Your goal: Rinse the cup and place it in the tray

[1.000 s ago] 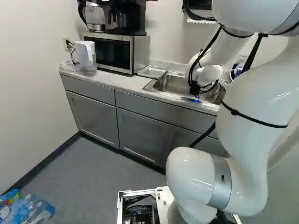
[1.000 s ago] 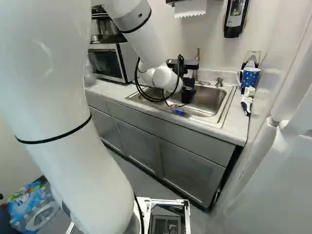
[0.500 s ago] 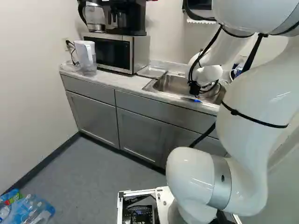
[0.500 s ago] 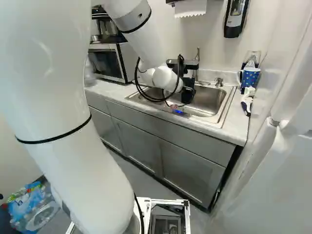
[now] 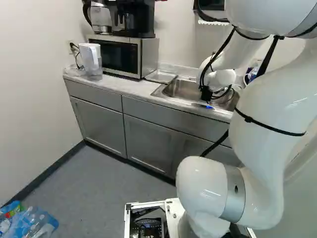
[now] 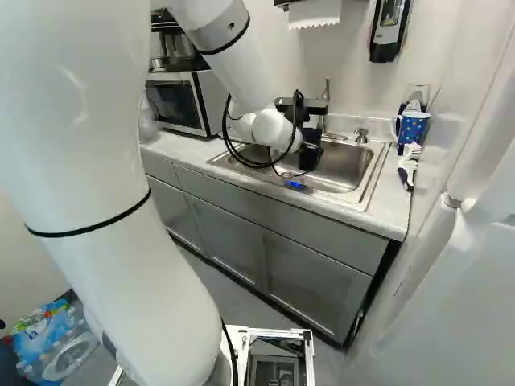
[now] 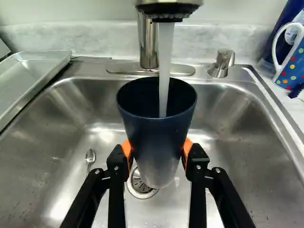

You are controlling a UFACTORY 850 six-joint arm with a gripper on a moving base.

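The gripper (image 6: 311, 154) clasps a smooth, tapered dark cup (image 7: 159, 137), fingers parted to its width. Water (image 7: 164, 61) falls into its round mouth; open room separates it from the steel sink's (image 7: 237, 135) walls. Beside the basin lies a shallow, straight-edged metal tray (image 7: 26, 73).

Dk blue cup (image 7: 157, 142), orange pads (image 7: 126, 148), blue mug (image 7: 292, 71) w/ multicol. dots, gry cabinets (image 5: 98, 125)

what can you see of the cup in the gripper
The cup is dark blue, fading to a clear, see-through lower part; it looks like plastic. It is a tall tumbler with no handle, tapering towards its base. It stands roughly upright, mouth up, over the sink, in front of the drain. Both orange pads of the gripper press its sides, and water from the faucet runs into it.
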